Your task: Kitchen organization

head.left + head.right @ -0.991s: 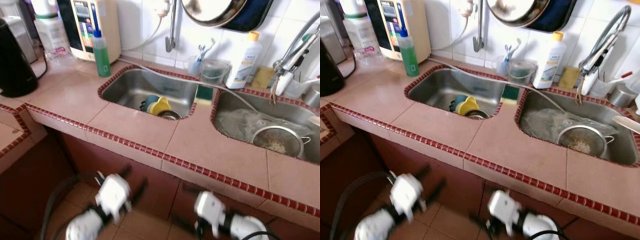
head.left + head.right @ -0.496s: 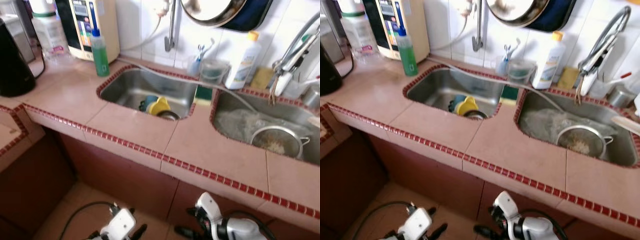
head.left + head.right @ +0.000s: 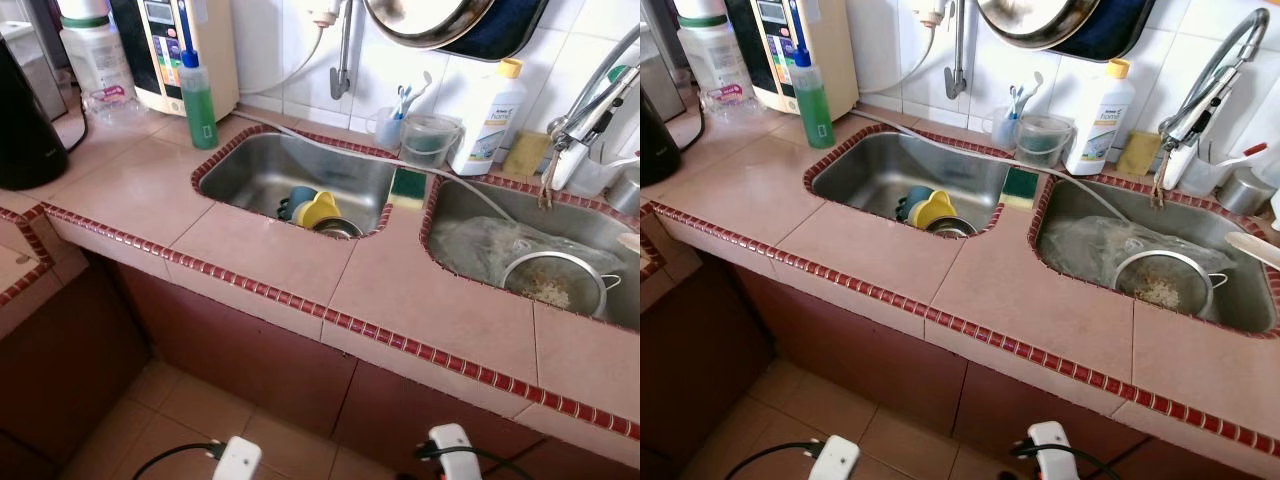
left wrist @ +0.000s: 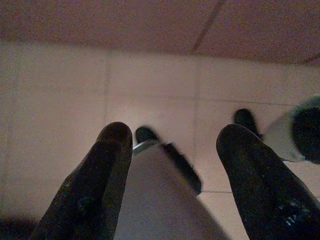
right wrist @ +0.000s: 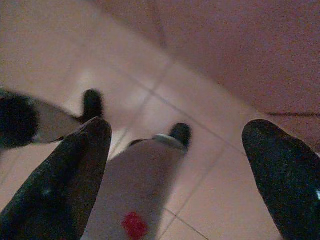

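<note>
Two steel sinks are set in a pink tiled counter (image 3: 270,250). In the left sink (image 3: 250,170) lie a yellow cup (image 3: 320,210) and a teal cup (image 3: 298,200). The right sink (image 3: 470,200) holds a metal strainer (image 3: 555,283) and crumpled clear plastic (image 3: 480,245). Both arms hang low below the counter edge; just their white wrists, left (image 3: 237,460) and right (image 3: 450,455), poke into the bottom of the eye views. My left gripper (image 4: 175,132) and right gripper (image 5: 180,127) point down at the floor tiles, both open and holding nothing.
A green soap bottle (image 3: 199,100), a water purifier (image 3: 170,50) and a black kettle (image 3: 25,130) stand at the back left. A white detergent bottle (image 3: 487,120), a clear tub (image 3: 428,140) and a faucet (image 3: 590,100) line the wall. Brown cabinet fronts (image 3: 250,350) run under the counter.
Both arms have dropped from in front of the cabinet down toward the floor, so that just their wrists remain at the bottom edge. Things on the counter have not moved.
</note>
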Tool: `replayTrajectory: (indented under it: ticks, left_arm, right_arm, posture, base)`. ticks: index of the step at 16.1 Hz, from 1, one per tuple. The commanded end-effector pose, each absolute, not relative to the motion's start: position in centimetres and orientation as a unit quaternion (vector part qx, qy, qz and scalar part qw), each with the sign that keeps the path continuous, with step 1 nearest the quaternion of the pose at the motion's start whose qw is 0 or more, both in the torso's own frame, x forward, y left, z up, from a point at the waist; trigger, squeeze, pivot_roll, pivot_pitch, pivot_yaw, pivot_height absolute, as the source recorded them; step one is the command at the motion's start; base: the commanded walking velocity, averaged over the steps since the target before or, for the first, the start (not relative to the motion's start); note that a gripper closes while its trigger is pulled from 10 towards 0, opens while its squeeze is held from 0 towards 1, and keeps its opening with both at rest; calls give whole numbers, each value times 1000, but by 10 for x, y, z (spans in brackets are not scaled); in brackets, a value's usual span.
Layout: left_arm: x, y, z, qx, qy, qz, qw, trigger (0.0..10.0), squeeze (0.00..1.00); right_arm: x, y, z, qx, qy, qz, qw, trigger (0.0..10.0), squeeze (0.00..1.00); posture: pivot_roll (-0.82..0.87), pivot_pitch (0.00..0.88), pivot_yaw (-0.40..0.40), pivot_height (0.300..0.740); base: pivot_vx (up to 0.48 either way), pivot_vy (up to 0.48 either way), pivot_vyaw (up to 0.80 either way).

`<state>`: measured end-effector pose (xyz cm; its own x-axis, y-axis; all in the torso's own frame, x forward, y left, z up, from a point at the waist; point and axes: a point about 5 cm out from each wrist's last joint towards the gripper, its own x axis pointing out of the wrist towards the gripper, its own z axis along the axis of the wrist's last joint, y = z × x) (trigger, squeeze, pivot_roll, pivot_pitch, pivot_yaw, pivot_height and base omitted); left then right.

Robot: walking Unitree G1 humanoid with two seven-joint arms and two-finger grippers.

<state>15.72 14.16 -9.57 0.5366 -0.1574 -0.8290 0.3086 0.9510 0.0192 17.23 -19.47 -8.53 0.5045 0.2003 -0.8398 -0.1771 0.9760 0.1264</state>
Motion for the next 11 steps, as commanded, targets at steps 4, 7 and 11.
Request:
replayTrajectory:
  ticks: [4, 7, 11]
  left_arm:
    - [167, 136, -94, 49, 479, -58, 875, 10000, 0]
    - [172, 140, -92, 56, 482, -81, 871, 10000, 0]
    - [176, 144, -91, 40, 498, -75, 863, 10000, 0]
  right_arm:
    - [158, -187, -94, -51, 500, 77, 861, 10000, 0]
    - [150, -177, -99, -84, 515, 96, 848, 10000, 0]
    - [145, -178, -102, -93, 528, 79, 840, 10000, 0]
  posture:
    - [-79, 11, -47, 740]
    - [-100, 3, -18, 740]
    - [-125, 4, 20, 740]
  base:
    - [0, 0, 0]
    - [0, 0, 0]
    - [0, 0, 0]
